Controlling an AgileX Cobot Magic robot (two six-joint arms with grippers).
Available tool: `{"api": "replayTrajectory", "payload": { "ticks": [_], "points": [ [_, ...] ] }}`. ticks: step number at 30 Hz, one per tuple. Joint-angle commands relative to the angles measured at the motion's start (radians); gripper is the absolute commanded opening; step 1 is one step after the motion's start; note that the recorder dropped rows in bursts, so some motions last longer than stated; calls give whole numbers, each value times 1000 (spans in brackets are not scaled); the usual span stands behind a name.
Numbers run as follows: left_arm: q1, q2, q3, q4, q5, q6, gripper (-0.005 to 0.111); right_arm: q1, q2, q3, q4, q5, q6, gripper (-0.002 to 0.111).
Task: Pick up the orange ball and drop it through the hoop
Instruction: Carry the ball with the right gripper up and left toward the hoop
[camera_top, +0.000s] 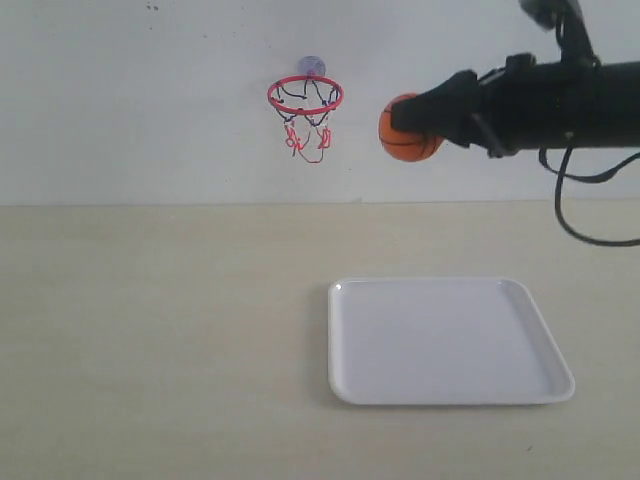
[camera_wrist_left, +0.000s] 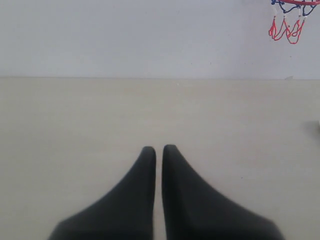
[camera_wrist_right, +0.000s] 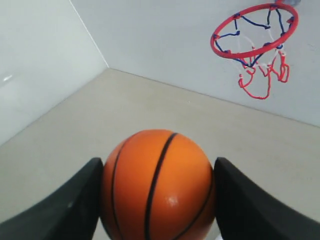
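The orange ball (camera_top: 405, 146) sits clamped in the right gripper (camera_wrist_right: 157, 165), in the air beside the hoop (camera_top: 305, 110) and slightly below its ring. The carry looks half done; next it likely needs raising over the ring, then release. The left gripper (camera_wrist_left: 159, 150) is pinched together, empty.

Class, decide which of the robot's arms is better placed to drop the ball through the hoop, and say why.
Right. The right gripper holds the orange ball in the air beside the hoop. The left gripper is shut and empty, away from the hoop.
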Motion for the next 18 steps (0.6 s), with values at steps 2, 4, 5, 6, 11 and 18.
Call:
{"api": "replayTrajectory", "payload": {
  "ticks": [2,4,5,6,11,18],
  "points": [
    [3,-3,3,-9,-4,4,4,64,139,-37,100,-29,-293,0],
    [3,-3,3,-9,-4,4,4,106,198,-93,100,-48,-323,0],
    [3,-3,3,-9,-4,4,4,127,220,-118,100,-64,-334,0],
    [3,-3,3,-9,-4,4,4,148,243,-154,100,-93,-353,0],
    [3,-3,3,-9,-4,4,4,233,319,-355,100,-384,-431,0],
    [3,-3,3,-9,-4,4,4,247,415,-630,100,-426,-436,0]
  ]
}}
